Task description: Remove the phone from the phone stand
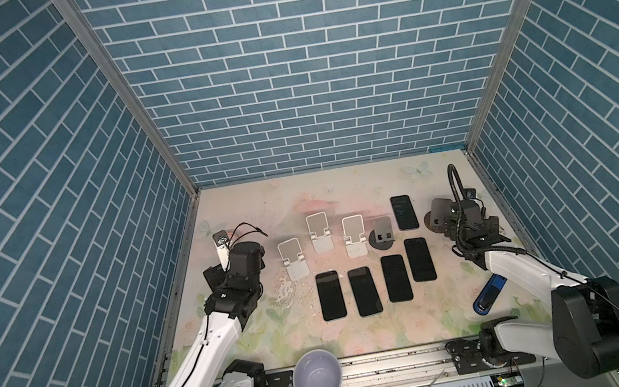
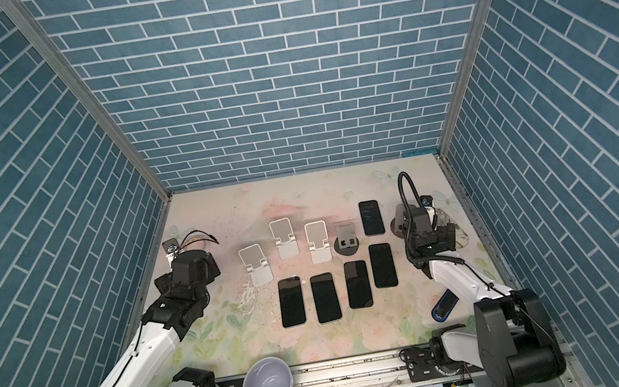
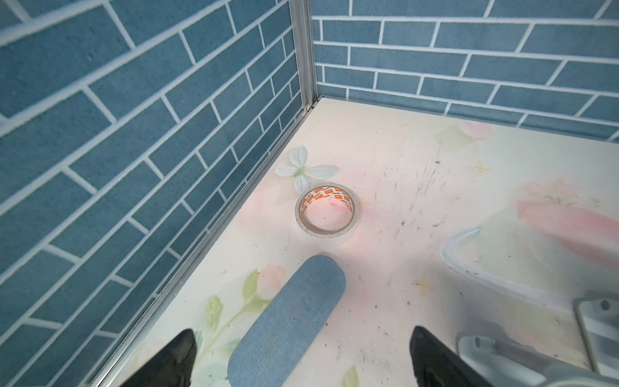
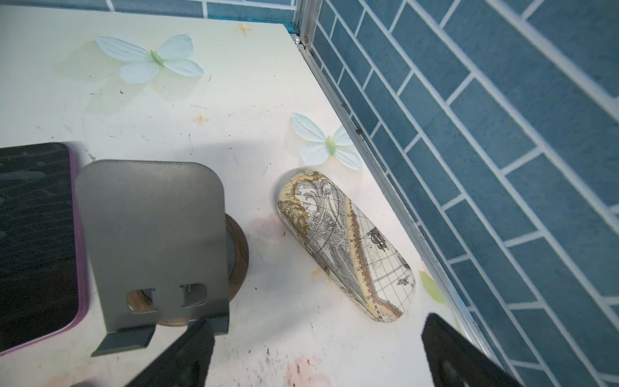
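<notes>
Five phones (image 1: pixel 331 295) lie flat, screens up, on the floral bench (image 1: pixel 243 209). One purple-edged phone (image 4: pixel 37 244) rests just beside a bare dark phone stand (image 4: pixel 150 241), near the right gripper (image 4: pixel 318 321). That gripper and the left gripper (image 3: pixel 303 333) both gape wide, holding nothing.

- Walls (image 1: pixel 299 57): blue brick pattern with white joints.
- Desk (image 1: pixel 314 341): cream, printed with pastel pink flowers, green leaves and white butterflies.
- Front phones (image 1: pixel 331 295): black screens.
- Far phone (image 4: pixel 33 241): black screen, purple rim.
- Folding stands (image 1: pixel 320 232): silver.
- Grey stand (image 4: pixel 150 234): dark matte grey, on a brown wood-grain disc (image 4: pixel 239 254).
- Mug (image 1: pixel 317 378): pale lavender.
- Tape roll (image 3: pixel 328 211): white, with an orange-and-white printed core.
- Soft case (image 3: pixel 288 321): blue denim weave.
- Hard case (image 4: pixel 345 244): cream, with a grey and tan antique map print.
</notes>
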Robot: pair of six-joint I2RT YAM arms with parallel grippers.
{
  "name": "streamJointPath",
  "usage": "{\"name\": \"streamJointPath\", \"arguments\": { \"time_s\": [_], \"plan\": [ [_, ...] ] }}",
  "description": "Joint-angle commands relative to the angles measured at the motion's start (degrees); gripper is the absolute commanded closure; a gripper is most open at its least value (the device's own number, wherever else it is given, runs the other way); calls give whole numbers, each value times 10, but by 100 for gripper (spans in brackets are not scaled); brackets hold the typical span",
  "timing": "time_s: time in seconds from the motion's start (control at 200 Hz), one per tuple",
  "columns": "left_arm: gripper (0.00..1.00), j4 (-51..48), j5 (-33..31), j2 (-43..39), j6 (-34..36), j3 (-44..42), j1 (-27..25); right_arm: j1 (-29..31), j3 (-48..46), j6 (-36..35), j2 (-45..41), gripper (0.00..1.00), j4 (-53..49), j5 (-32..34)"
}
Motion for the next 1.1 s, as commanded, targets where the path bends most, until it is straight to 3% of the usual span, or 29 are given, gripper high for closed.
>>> {"name": "streamJointPath", "arguments": {
  "time_s": [0.0, 0.32, 0.605, 0.73, 0.795, 0.905, 1.095],
  "plan": [
    [0, 63, -25, 28, 35, -1, 8, -13, -34, -40, 18, 2, 128, -51],
    [0, 127, -10, 24, 75, -27, 34, -51, -69, -75, 95, 2, 314, -172],
    [0, 207, -22, -3, 117, -95, 42, -75, -92, -80, 147, 1, 427, -193],
    [0, 301, -20, 0, 158, -140, 44, -91, -97, -60, 155, 1, 433, -203],
    [0, 382, -4, 9, 184, -175, 46, -97, -113, -57, 180, 1, 492, -207],
    [0, 521, 16, 42, 210, -228, 51, -98, -109, -50, 173, 1, 468, -201],
    [0, 675, 105, 141, 219, -260, 97, -98, -111, -52, 178, 1, 479, -200]
  ]
}}
